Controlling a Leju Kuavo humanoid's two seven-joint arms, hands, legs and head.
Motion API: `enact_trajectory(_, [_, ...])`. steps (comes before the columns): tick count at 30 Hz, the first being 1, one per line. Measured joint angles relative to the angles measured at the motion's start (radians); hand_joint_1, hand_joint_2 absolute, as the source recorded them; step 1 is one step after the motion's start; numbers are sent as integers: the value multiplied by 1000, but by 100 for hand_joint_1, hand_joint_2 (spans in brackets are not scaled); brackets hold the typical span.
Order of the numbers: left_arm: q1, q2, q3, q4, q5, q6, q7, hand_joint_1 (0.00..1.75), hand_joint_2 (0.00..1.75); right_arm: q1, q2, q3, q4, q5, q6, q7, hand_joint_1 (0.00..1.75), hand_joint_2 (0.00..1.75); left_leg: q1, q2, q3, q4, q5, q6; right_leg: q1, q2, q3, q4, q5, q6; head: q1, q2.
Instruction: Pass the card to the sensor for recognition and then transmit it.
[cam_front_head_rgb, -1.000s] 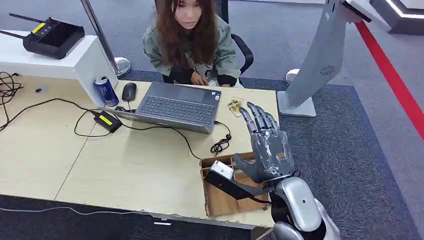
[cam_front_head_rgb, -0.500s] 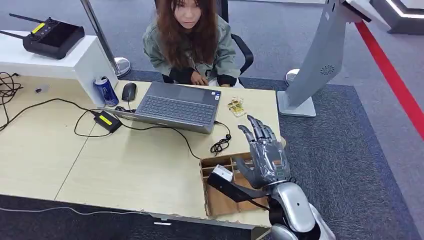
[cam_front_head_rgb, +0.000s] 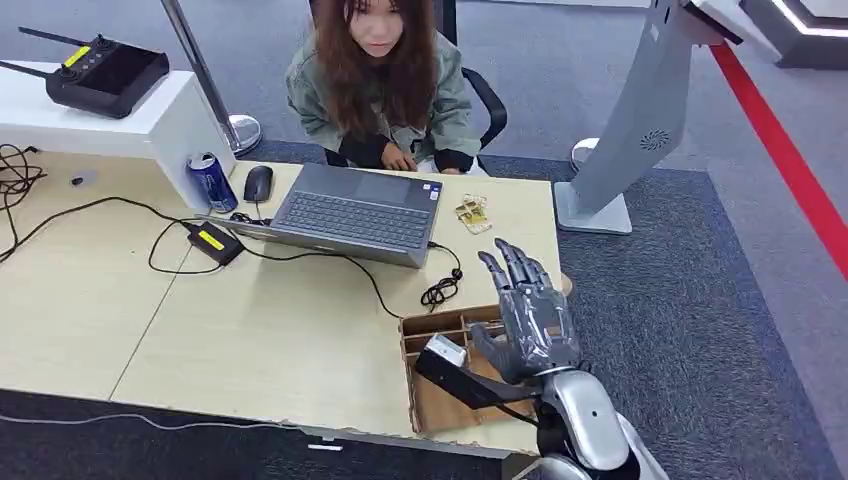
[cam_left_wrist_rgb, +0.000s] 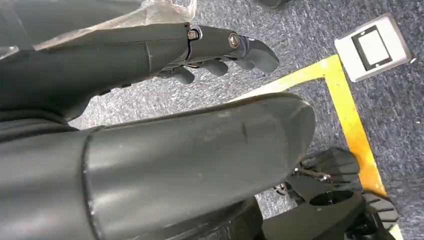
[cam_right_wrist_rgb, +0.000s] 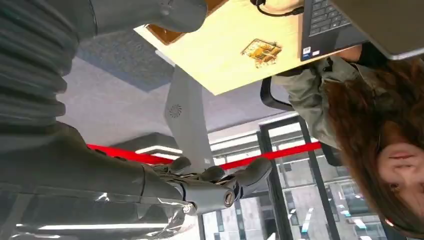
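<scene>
Right hand (cam_front_head_rgb: 530, 315) hovers with its fingers spread, grasping nothing, above the cardboard tray (cam_front_head_rgb: 440, 400) at the surface's (cam_front_head_rgb: 250, 340) corner. Beyond it the card (cam_front_head_rgb: 472, 214), small, yellowish and patterned, lies flat just beside the laptop (cam_front_head_rgb: 350, 212). Left hand (cam_left_wrist_rgb: 220, 47) hangs over the carpet, fingers loosely apart, released.

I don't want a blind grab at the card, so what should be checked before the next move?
1. Right hand free: ok. Its fingers are spread and hold nothing, above the cardboard tray.
2. Card in sight: ok. It lies flat on the desk beside the laptop, apart from the hand.
3. Way to the card: probably ok. The coiled cable lies off to one side.
4. Person's hand away from the card: ok. It is behind the laptop.
5. Left hand out of the way: ok. It hangs over the carpet.
6. Sensor located: cannot tell.
</scene>
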Motion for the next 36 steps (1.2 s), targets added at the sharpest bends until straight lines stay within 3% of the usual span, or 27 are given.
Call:
enact_trajectory(16, [0, 0, 5, 0, 0, -1, 0, 0, 0, 11, -3, 1, 1, -13, 7, 18, 42, 175, 0, 0, 0, 0, 0, 0, 0, 0, 0, 0, 0, 0, 0, 0])
enact_trajectory(36, [0, 0, 6, 0, -5, 1, 3, 0, 0, 16, -5, 4, 93, -24, -25, 28, 40, 175, 0, 0, 0, 0, 0, 0, 0, 0, 0, 0, 0, 0, 0, 0])
